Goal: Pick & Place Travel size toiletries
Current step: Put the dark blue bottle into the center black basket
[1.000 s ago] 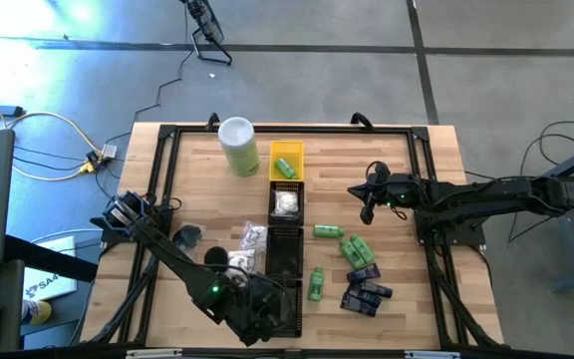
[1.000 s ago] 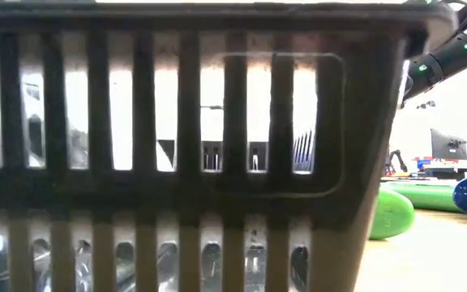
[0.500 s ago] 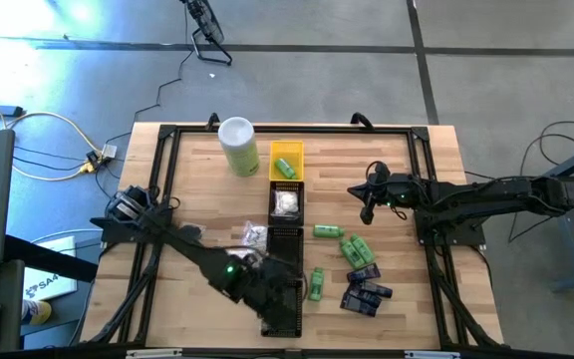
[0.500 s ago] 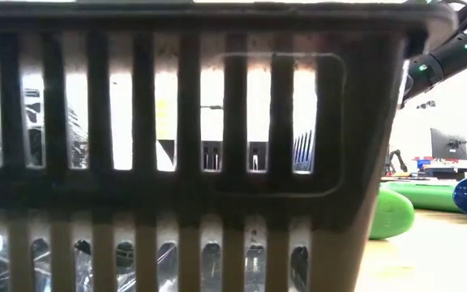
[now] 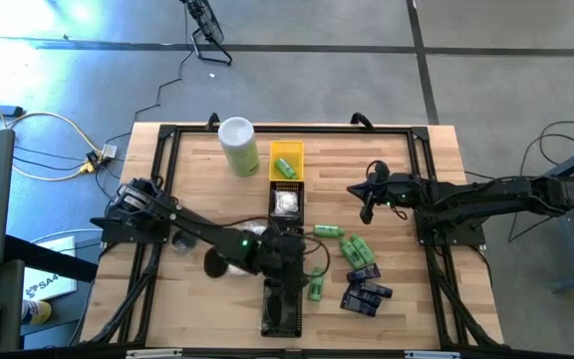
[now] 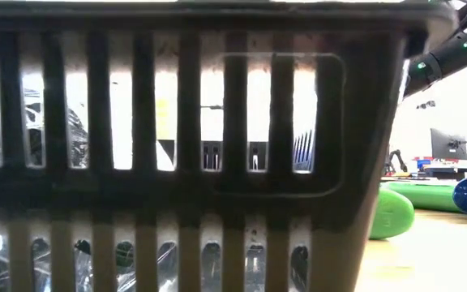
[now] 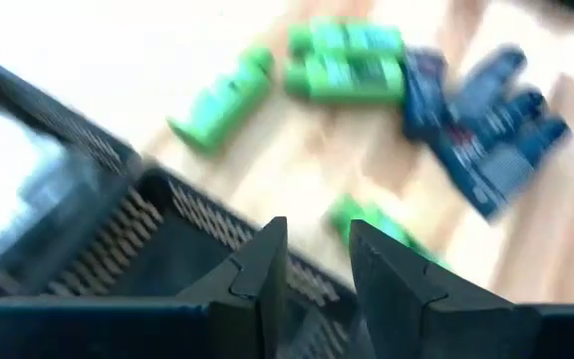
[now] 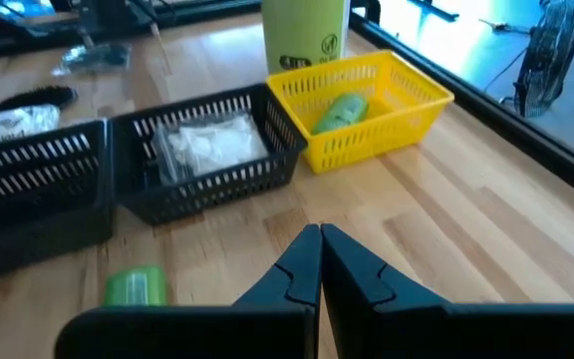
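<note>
Here: yellow tray (image 8: 367, 110) holds green bottle (image 8: 339, 110) (lone).

The table (image 5: 207, 175) was pale butcher-block wood, framed by black rails, and stood on a grey concrete floor (image 5: 486, 60) crossed by dark seams. A yellow cable (image 5: 43, 120) and thinner black ones ran over the floor beside the table to a small connector block (image 5: 98, 157). Blue-white glare fell on the floor at one corner. Beyond the table, in the level view, a white wall (image 6: 448, 105) rose — before it stood a dark monitor (image 6: 448, 144) on a cluttered bench.
</note>
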`<state>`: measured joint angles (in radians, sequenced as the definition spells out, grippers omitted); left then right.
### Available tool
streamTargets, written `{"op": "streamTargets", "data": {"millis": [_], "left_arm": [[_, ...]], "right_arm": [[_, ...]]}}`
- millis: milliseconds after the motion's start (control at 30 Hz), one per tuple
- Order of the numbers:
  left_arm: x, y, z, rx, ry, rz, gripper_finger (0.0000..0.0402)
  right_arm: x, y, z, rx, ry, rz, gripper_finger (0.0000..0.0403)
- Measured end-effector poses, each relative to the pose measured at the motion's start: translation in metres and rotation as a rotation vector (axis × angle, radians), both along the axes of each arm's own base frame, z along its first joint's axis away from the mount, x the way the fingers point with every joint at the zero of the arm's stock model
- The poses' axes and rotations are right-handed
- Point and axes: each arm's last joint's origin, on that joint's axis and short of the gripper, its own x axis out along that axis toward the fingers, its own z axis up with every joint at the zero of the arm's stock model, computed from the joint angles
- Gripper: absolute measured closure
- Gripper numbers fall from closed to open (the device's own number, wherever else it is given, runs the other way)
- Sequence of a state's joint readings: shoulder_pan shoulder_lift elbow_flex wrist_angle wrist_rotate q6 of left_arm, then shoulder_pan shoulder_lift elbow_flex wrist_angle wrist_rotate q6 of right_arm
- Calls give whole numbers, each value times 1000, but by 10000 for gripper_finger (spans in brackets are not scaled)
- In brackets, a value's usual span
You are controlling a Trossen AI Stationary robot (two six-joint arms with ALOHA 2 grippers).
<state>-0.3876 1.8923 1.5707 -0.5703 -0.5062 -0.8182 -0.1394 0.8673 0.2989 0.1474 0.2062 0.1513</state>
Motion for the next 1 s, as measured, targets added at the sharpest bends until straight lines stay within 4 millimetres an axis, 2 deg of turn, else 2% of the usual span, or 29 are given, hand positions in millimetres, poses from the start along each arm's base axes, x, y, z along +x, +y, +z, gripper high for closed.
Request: {"op": "streamTargets", "data": {"millis": [167,433,633,800,1000], "left_arm": [[8,22,2,50,-37,90,293],[11,49,-2,99,50,97,293],[21,66,0,153,18,92,293],[30,77,6,238,-31,36,293],[33,76,20,363,-71,-72,293]], "right_arm": [[0,0,1,0,-7,0,400],[0,0,1,-22,0,9,400],[0,0,1,-21,-3,5,400],[0,0,1,-16,-6,2,400],[2,-1,3,-2,-41,-14,400]]}}
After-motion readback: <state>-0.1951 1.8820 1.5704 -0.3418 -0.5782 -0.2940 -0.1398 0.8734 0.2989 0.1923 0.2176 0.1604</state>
